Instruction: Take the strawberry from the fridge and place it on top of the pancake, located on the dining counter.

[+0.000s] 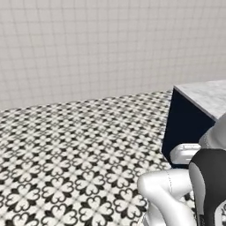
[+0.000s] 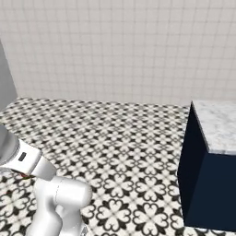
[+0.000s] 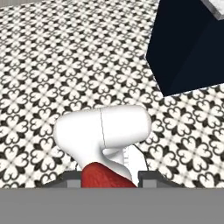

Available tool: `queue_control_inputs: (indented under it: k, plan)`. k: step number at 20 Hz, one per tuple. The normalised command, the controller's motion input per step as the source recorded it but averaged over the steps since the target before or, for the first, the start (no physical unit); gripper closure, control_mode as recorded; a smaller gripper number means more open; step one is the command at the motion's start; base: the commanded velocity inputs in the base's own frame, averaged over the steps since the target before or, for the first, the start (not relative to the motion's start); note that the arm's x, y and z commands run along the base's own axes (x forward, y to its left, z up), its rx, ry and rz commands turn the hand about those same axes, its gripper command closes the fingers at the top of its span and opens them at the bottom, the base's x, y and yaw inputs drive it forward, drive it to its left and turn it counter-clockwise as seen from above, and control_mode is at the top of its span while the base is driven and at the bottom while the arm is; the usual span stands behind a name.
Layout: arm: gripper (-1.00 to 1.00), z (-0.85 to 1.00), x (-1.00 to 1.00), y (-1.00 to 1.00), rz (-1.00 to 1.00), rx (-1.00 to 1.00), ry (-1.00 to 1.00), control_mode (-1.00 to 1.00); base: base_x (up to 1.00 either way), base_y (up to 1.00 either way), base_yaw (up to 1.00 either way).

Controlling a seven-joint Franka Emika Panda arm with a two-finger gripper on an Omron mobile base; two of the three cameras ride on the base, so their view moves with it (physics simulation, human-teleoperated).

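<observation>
Nearest in the hand view, the strawberry (image 3: 105, 177) sits low between the two dark finger tips (image 3: 148, 178) of the hand (image 3: 109, 180), a rounded, matte red lump with a faintly dimpled skin; the fingers are drawn together and clamped on it, one tip showing at each side of the fruit. Just beyond it lies smooth, glossy white robot casing, rounded like a capsule. Under and past that spreads the floor (image 3: 65, 65), flat tile printed with a dense black-and-white clover pattern that repeats in a regular grid. Further off, at the upper right of the hand view, stands the dining counter (image 3: 188, 48): a boxy navy base with sharp vertical corners and plain, unlit faces. In the right base view the same block rises at the right, its dark base (image 2: 207, 184) topped by a thin slab of white-grey veined marble, the tabletop (image 2: 219, 124), whose near corner is square and crisp; the left base view shows that corner from the other side. Open patterned floor lies between the arm and the counter. Farthest back, a wall (image 1: 88, 44) of small pale square tiles with fine grout lines closes the room, and a grey upright surface (image 2: 5, 78) edges the left side of the right base view.
</observation>
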Motion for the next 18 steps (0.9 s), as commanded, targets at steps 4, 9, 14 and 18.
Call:
queue_control_inputs:
  k: [4,9,14,18]
  plan:
    - [1.0,0.0,0.0,0.0,0.0,0.0,0.0,1.0,1.0,0.16,-0.28]
    - [1.0,0.0,0.0,0.0,0.0,0.0,0.0,1.0,0.99,0.39,-0.45]
    - [1.0,0.0,0.0,0.0,0.0,0.0,0.0,1.0,1.0,0.49,-0.58]
    - [1.0,0.0,0.0,0.0,0.0,0.0,0.0,1.0,0.98,0.69,-0.57]
